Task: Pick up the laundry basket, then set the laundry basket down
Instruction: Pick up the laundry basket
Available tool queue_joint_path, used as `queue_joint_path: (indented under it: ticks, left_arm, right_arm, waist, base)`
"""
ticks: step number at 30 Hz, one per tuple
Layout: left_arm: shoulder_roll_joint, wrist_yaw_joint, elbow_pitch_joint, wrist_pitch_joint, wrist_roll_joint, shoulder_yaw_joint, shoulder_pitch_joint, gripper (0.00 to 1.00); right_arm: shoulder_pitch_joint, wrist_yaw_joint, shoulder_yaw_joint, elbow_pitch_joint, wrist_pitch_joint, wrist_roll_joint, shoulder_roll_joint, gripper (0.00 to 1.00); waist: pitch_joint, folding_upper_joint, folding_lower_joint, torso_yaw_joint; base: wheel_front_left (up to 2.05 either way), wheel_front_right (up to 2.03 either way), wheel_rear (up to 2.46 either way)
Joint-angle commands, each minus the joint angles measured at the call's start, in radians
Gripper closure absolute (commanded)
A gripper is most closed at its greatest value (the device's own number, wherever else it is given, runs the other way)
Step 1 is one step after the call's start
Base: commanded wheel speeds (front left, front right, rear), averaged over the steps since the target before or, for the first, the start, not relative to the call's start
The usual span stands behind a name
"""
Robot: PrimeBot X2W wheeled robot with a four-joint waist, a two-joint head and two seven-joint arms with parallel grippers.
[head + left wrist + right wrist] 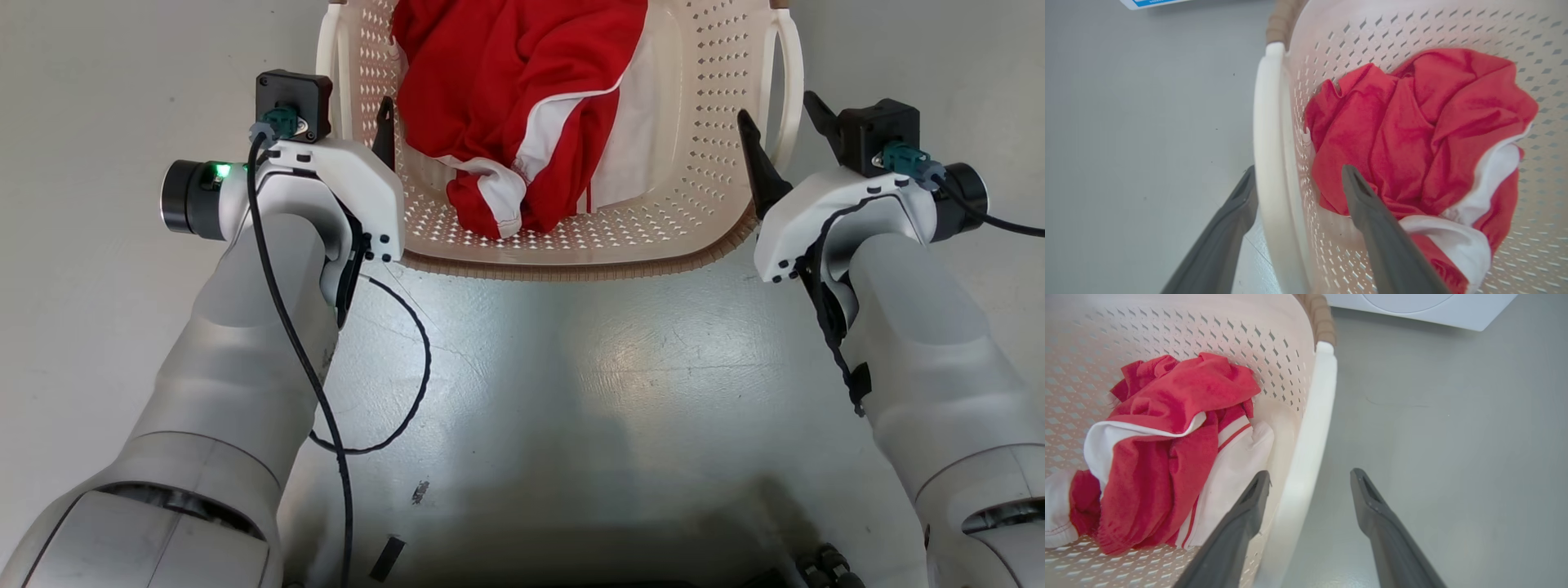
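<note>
The laundry basket (pixel 571 263), cream perforated plastic with a brown woven-look rim, stands on the grey floor at the top middle of the head view. A crumpled red and white garment (pixel 522 98) lies inside it. My left gripper (pixel 343 106) is open at the basket's left side. In the left wrist view its fingers (pixel 1237 204) straddle the white loop handle (pixel 1267 134), one outside and one inside over the garment (pixel 1412 130). My right gripper (pixel 775 106) is open at the right side. Its fingers (pixel 1249 506) straddle the other handle (pixel 1316 416) the same way.
The base of a white washing machine (pixel 1412 306) stands beyond the basket in the right wrist view. A blue and white edge (pixel 1151 2) shows at the top of the left wrist view. A black cable (pixel 408 384) loops off my left arm over the floor.
</note>
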Motion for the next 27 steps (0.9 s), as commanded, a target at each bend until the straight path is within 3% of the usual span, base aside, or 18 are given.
queue_joint_path:
  ticks: [1,18,19,20,21,27]
  left_arm:
    - [0.025,0.01,-0.003,0.001,-0.01,0.009,0.006,0.0]
    - [0.028,0.007,0.014,0.009,-0.02,-0.022,-0.015,0.0]
    - [0.028,0.003,0.014,0.008,-0.021,-0.024,-0.015,0.17]
    - [0.028,-0.003,0.014,0.01,-0.025,-0.024,-0.015,0.69]
    - [0.027,-0.012,0.015,0.02,-0.027,-0.028,-0.014,1.0]
    - [0.027,-0.016,0.018,0.033,-0.036,-0.041,-0.007,1.0]
  right_arm:
    - [0.017,0.0,0.013,-0.001,-0.014,0.012,0.02,0.0]
    - [-0.006,0.0,0.053,0.044,-0.014,0.064,0.02,0.0]
    - [-0.006,0.0,0.058,0.045,-0.014,0.069,0.02,0.0]
    - [-0.006,0.0,0.063,0.046,-0.014,0.075,0.02,0.51]
    - [-0.003,0.0,0.076,0.052,-0.013,0.09,0.02,1.0]
    - [-0.006,0.0,0.112,0.074,-0.013,0.134,0.02,1.0]
  waist:
    - [0.0,0.0,-0.0001,0.0]
    - [-0.01,0.0,-0.0001,-0.005]
    - [-0.01,0.0,-0.0001,-0.006]
    - [-0.01,0.0,-0.0001,-0.006]
    - [-0.011,0.0,-0.0001,-0.005]
    - [-0.015,0.0,-0.0001,-0.012]
  base:
    - [0.0,0.0,0.0]
    - [0.0,0.0,0.0]
    - [0.0,0.0,0.0]
    - [0.0,0.0,0.0]
    - [0.0,0.0,0.0]
    - [0.0,0.0,0.0]
